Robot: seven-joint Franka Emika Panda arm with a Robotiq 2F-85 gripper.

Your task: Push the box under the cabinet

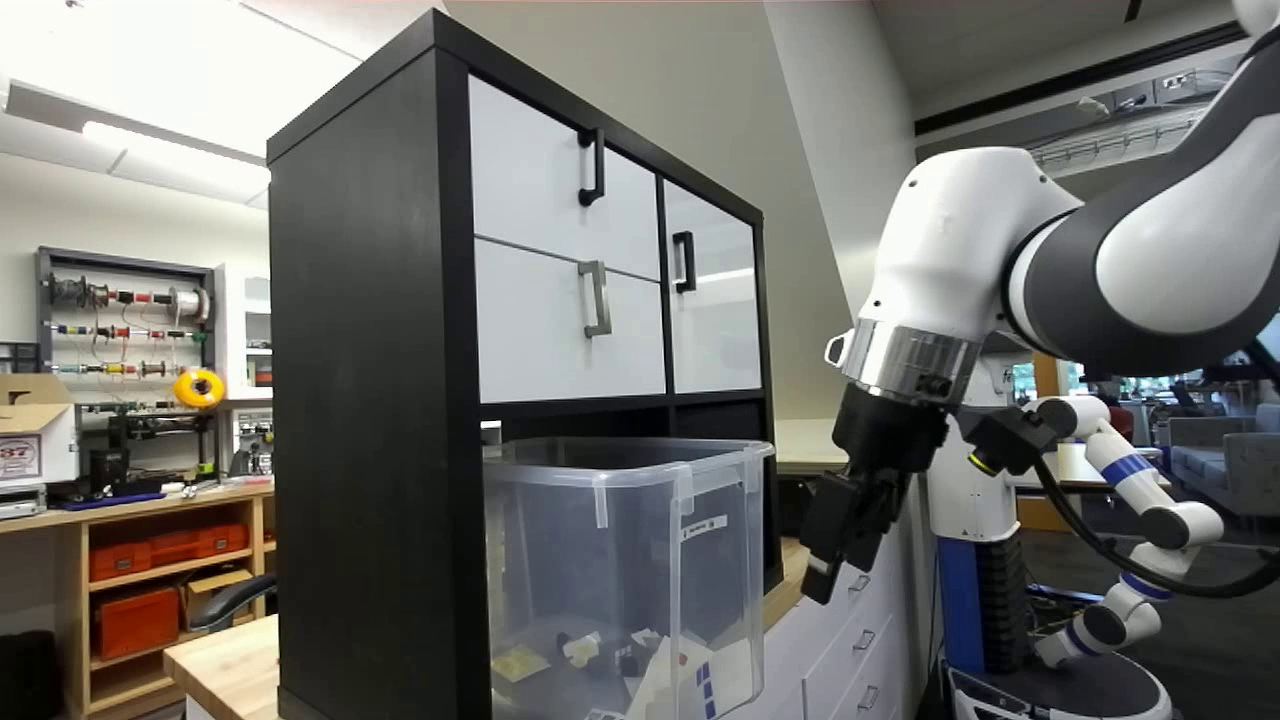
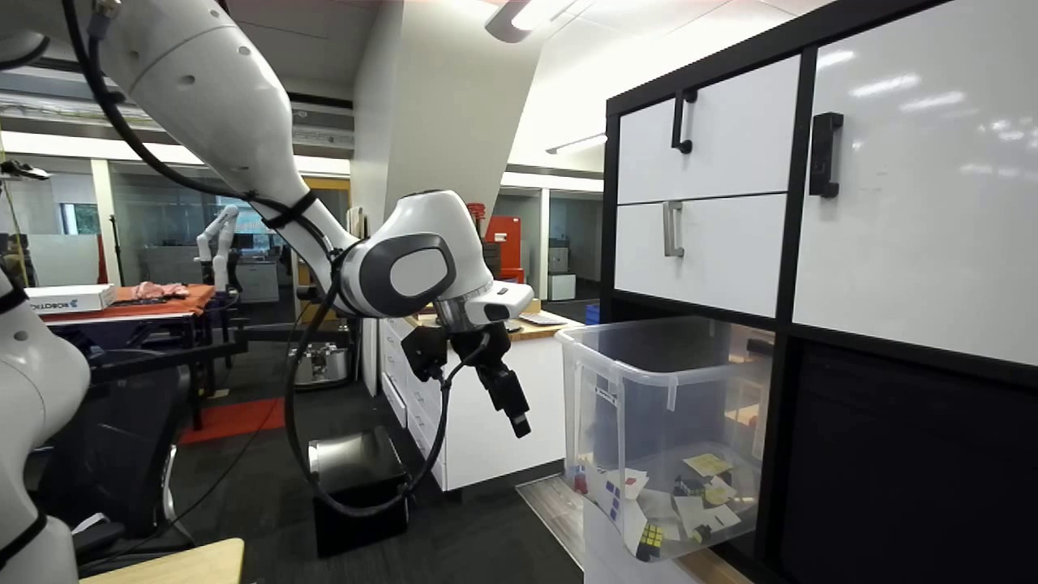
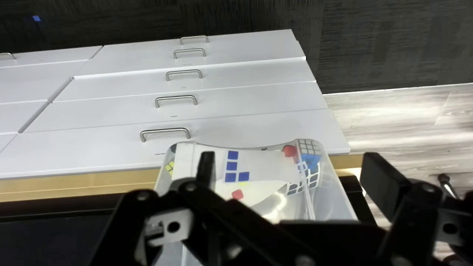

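We are listing one clear plastic box (image 1: 620, 560), open-topped, sitting partly inside the lower opening of the black-framed cabinet (image 1: 360, 390), its outer end jutting beyond the front and presumably wanting a push inward. We are also entering one gripper (image 2: 521, 423), tilted downward near that outer end but apart from it, its jaws standing spread with nothing gripped; we are judging this placing as serving a shove, with contact alone sufficing and no clasp required.

Wire spools (image 1: 190, 304) and another robot (image 1: 968, 590) mark this as a robotics lab.
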